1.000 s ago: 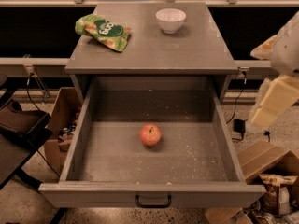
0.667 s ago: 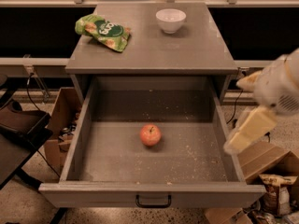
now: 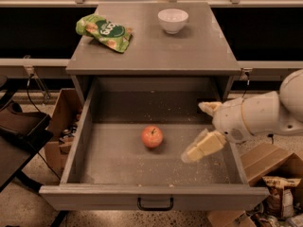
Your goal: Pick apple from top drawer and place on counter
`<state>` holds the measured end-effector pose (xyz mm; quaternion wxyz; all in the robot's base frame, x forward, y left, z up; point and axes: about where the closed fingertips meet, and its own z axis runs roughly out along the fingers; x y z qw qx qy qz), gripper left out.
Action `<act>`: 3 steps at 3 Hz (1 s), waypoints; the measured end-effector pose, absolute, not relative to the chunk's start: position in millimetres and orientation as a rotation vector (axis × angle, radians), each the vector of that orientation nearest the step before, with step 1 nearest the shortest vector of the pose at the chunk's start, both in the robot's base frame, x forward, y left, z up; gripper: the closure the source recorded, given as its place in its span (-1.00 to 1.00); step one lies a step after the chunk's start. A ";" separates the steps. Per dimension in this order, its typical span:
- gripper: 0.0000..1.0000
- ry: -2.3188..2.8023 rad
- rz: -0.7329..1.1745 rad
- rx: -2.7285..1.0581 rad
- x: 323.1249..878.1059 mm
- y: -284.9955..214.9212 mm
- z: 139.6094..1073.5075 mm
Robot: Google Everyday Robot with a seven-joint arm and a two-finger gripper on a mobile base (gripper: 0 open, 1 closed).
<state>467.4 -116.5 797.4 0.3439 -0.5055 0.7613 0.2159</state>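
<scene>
Sweeping in from the right edge, bringing the gripper over the right side of the top drawer, spreading wide, gripping nothing. Leaving the apple lying mid-drawer at frame centre; grasping, lifting, placing on the counter all pending.

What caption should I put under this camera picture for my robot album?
Robot's open hand hovers over the drawer, right of the apple; bowl and snack bag sit on the counter.

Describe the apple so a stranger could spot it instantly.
Find the grey cabinet's open top drawer below the counter. Near the middle of its floor lies the apple, left of the open gripper. It is the only round, red-orange thing there.
</scene>
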 end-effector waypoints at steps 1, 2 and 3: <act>-1.00 1.816 0.557 -1.231 526.2 -81.4 805.1; -1.00 1.782 0.518 -1.189 547.2 -78.3 808.1; -1.00 1.796 0.516 -1.239 551.6 -63.4 794.0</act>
